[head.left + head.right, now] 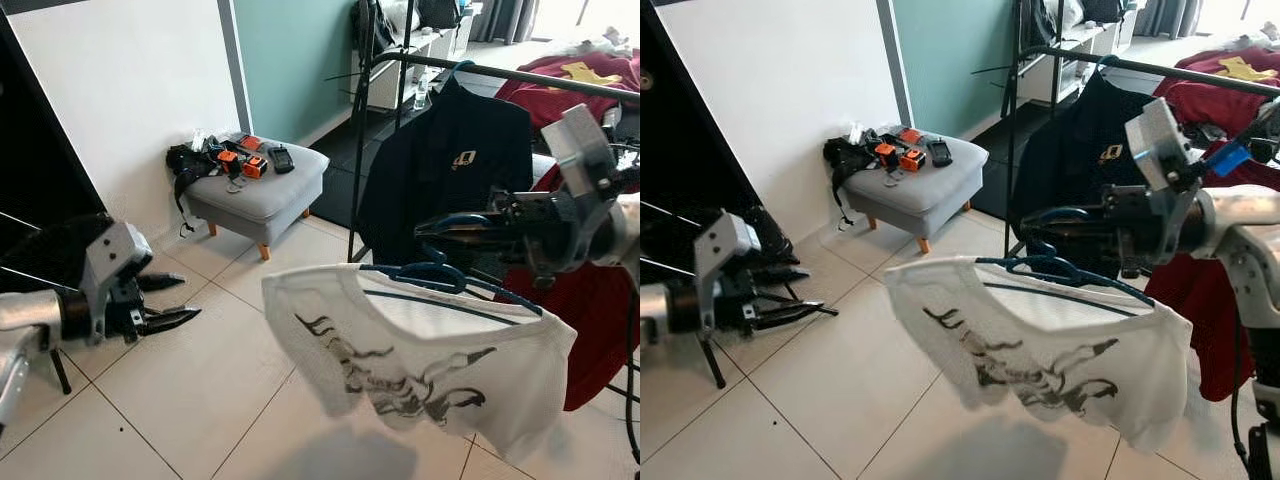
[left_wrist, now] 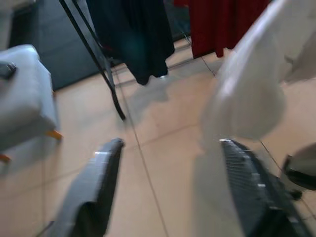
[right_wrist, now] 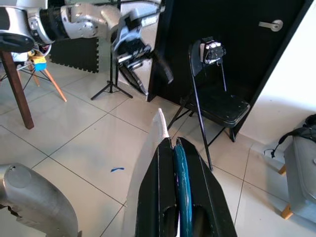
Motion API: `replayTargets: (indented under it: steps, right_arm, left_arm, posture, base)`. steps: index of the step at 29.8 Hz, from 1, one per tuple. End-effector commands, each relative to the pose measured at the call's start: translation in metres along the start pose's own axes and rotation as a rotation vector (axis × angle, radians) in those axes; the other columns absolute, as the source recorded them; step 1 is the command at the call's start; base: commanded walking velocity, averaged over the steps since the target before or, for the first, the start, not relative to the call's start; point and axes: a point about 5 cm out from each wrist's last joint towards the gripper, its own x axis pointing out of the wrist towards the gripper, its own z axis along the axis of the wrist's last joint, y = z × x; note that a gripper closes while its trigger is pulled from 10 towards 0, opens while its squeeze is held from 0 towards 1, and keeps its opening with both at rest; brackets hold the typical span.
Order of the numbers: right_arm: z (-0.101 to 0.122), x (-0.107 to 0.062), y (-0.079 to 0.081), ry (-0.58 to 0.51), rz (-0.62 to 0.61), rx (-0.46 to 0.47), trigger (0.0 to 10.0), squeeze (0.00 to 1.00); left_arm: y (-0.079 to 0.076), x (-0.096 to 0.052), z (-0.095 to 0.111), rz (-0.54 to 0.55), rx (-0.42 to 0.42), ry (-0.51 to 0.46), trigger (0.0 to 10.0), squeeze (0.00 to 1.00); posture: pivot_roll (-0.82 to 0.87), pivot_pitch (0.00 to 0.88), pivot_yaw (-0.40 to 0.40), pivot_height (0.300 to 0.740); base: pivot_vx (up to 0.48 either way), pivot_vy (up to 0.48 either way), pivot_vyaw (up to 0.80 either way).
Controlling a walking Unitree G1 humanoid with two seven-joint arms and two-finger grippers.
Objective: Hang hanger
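Note:
A blue hanger (image 1: 440,275) carries a white T-shirt (image 1: 420,360) with a dark print, held in the air in front of me. My right gripper (image 1: 440,228) is shut on the hanger's hook; the blue hook (image 3: 180,182) sits pinched between its black fingers (image 3: 158,197). Behind stands a black clothes rail (image 1: 530,75) with a dark jacket (image 1: 445,170) hanging from it. My left gripper (image 1: 175,300) is at the left, well above the floor, open with nothing in it; its fingers (image 2: 91,197) are spread apart.
A grey footstool (image 1: 262,190) with small gadgets stands by the white wall. Red cloth (image 1: 590,330) hangs at the right of the rail. A black folding chair (image 3: 215,98) stands by a dark door. Tiled floor lies below the shirt.

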Motion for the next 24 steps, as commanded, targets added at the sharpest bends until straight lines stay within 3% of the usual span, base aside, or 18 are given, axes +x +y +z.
replayTargets:
  steps: [1,3,4,5,9,13,15,16,17,18,24]
  right_arm:
    - [0.003,0.012,0.004,0.003,0.059,-0.025,0.0,0.00]
    - [0.003,0.012,0.004,0.003,0.059,-0.025,0.0,0.00]
    - [0.002,0.016,0.004,0.004,0.071,-0.024,0.0,0.00]
    - [-0.001,0.024,0.002,0.016,0.086,-0.036,0.0,0.00]
    - [-0.001,0.028,0.000,0.020,0.091,-0.045,0.0,0.00]
    - [-0.001,0.039,0.002,0.015,0.132,-0.055,0.0,0.00]
    - [-0.001,0.039,0.002,0.015,0.132,-0.055,0.0,0.00]
    - [-0.001,0.041,0.002,0.013,0.139,-0.057,0.0,0.00]
    - [-0.001,0.041,0.002,0.013,0.139,-0.057,0.0,0.00]
    - [0.000,0.044,0.002,0.006,0.144,-0.061,0.0,0.00]
    - [0.003,0.048,0.001,-0.010,0.147,-0.075,0.0,0.00]
  left_arm:
    - [0.004,-0.001,0.039,0.001,0.076,-0.127,10.0,1.00]
    - [0.004,-0.001,0.039,0.001,0.076,-0.127,10.0,1.00]
    - [0.001,0.001,0.057,-0.020,0.102,-0.199,10.0,1.00]
    - [-0.013,0.009,0.092,-0.124,0.134,-0.337,10.0,1.00]
    - [-0.029,0.017,0.106,-0.216,0.141,-0.389,10.0,1.00]
    - [-0.053,0.038,0.100,-0.320,0.174,-0.340,10.0,1.00]
    - [-0.053,0.038,0.100,-0.320,0.174,-0.340,10.0,1.00]
    - [-0.058,0.044,0.097,-0.339,0.182,-0.318,10.0,0.35]
    - [-0.058,0.044,0.097,-0.339,0.182,-0.318,10.0,0.35]
    - [-0.062,0.050,0.093,-0.358,0.187,-0.285,10.0,0.00]
    - [-0.067,0.060,0.085,-0.369,0.198,-0.212,10.0,0.00]
  posture:
    - [-0.10,0.022,0.046,0.740]
    - [-0.10,0.022,0.046,0.740]
    - [-0.10,0.022,0.046,0.740]
    - [-0.10,0.021,0.047,0.740]
    - [-0.10,0.020,0.048,0.740]
    - [-0.09,0.019,0.049,0.740]
    - [-0.09,0.019,0.049,0.740]
    - [-0.09,0.019,0.050,0.740]
    - [-0.09,0.019,0.050,0.740]
    - [-0.09,0.018,0.053,0.740]
    - [-0.09,0.016,0.056,0.740]
  base:
    - [0.000,0.000,0.00]
    - [0.000,0.000,0.00]
    - [0.000,0.000,0.00]
    - [0.000,0.000,0.00]
    - [0.000,0.000,0.00]
    - [0.000,0.000,0.00]
    - [0.000,0.000,0.00]
    - [0.000,0.000,0.00]
    - [0.000,0.000,0.00]
    - [0.000,0.000,0.00]
    - [0.000,0.000,0.00]
